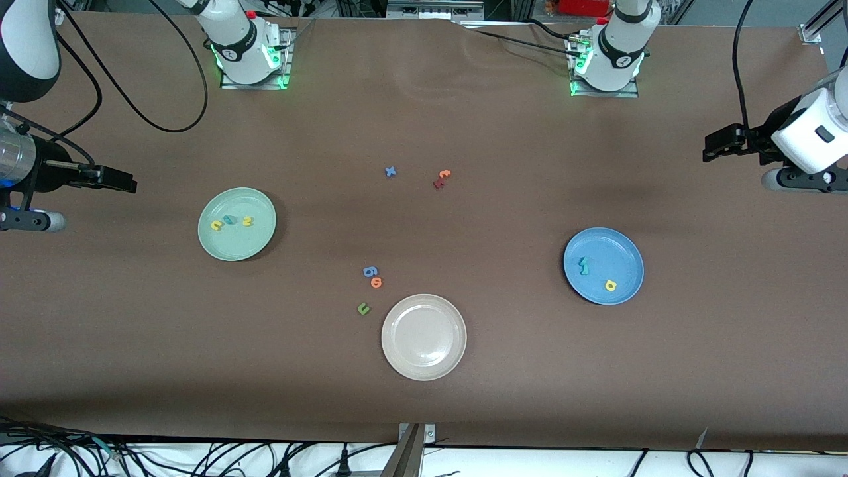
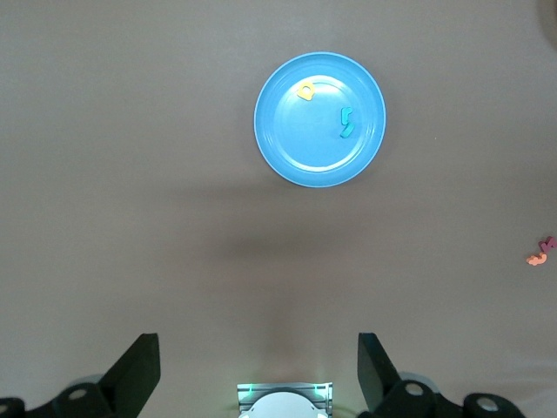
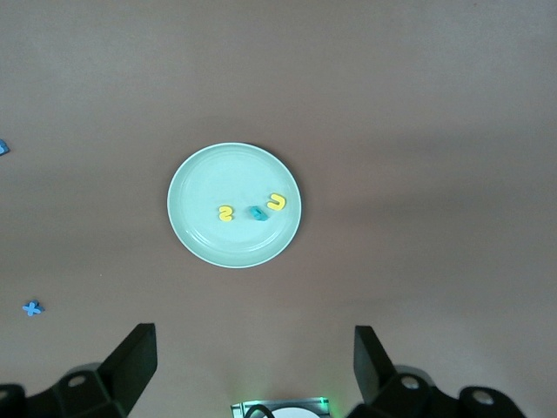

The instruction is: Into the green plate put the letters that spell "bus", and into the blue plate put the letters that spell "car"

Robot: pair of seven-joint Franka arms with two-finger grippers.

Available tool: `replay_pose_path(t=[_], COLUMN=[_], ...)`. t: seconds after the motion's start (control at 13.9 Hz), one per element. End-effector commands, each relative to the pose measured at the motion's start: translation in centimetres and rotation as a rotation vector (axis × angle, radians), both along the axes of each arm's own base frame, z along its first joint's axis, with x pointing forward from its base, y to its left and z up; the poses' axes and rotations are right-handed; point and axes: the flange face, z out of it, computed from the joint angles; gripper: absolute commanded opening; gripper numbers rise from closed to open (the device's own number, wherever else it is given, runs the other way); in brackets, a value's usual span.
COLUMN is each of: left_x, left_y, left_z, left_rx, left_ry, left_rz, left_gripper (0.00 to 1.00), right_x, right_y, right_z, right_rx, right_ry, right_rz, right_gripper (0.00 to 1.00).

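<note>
Front view: lettered green plate (image 1: pixel 255 246), blue plate (image 1: pixel 623 246)

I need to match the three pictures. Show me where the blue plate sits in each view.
Front view: blue plate toward the left arm's end of the table, holding teal and yellow letters.
Left wrist view: in the upper middle of the picture.
Right wrist view: not in it.
Shared landmark: the yellow letter on the plate.

On the counter (image 1: pixel 503 371) are found: cream plate (image 1: pixel 424 338); blue cross (image 1: pixel 390 171); red-orange pair (image 1: pixel 441 178); blue "6" (image 1: pixel 370 271); orange "o" (image 1: pixel 376 283); green "u" (image 1: pixel 363 309).
</note>
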Motion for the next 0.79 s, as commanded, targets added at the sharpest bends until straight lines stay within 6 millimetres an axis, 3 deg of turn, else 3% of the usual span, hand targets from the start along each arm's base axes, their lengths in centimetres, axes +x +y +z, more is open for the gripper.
replay_pose_path(t=[0.0, 0.72], left_x=[-0.3, -0.31], left_y=[0.41, 0.06], left_z=[0.73, 0.86], left_rx=[-0.012, -0.019], left_ry=[0.005, 0.003], left_rz=[-0.016, -0.02], left_gripper=[1.0, 1.0], right_x=[-0.45, -0.22], right_y=[-0.13, -0.52], right_z=[0.37, 0.27], right_rx=[-0.007, -0.011], right_ry=[-0.015, -0.016], right_rz=[-0.004, -0.01], right_gripper=[1.0, 1.0])
